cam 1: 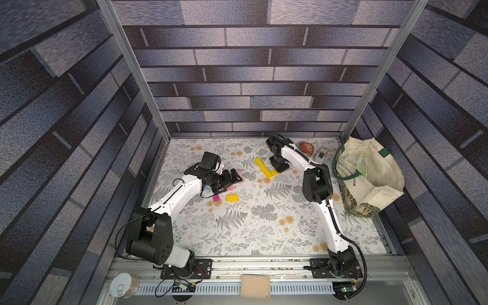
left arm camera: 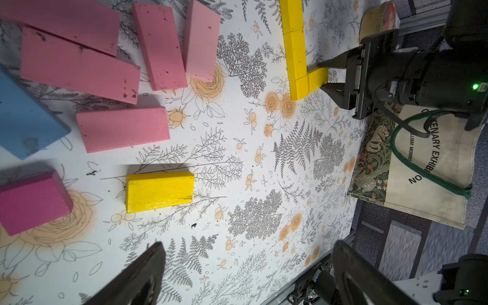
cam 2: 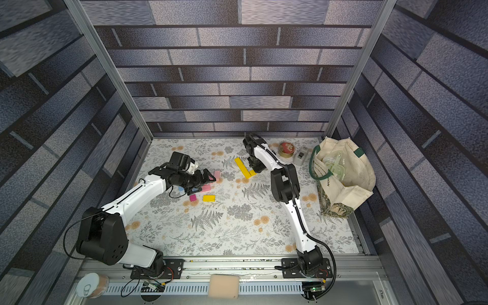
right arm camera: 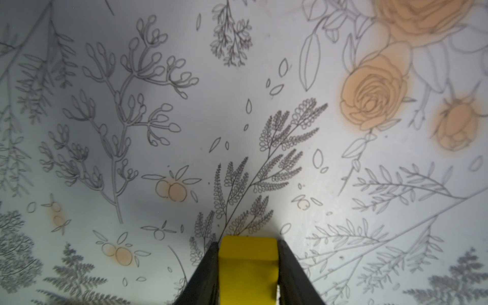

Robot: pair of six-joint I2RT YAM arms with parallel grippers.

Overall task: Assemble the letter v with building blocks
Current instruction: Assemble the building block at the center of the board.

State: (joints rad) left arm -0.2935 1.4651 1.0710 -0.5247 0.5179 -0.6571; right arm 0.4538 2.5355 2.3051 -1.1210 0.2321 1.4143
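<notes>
Right fingers [right arm camera: 204,274] clamped on yellow block [right arm camera: 248,260]; left fingers [left arm camera: 137,277] apart; tote bag [left arm camera: 422,203] reads "ENTENARY EXHIBI", "LLIAM MORRIS"

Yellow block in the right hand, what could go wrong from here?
The short yellow matte block clamped in the right hand touches the end of the diagonal row of yellow bricks; a careless release or retreat could knock that row crooked. It also meets the row at nearly a right angle, so the shape may read as L, not V.
</notes>
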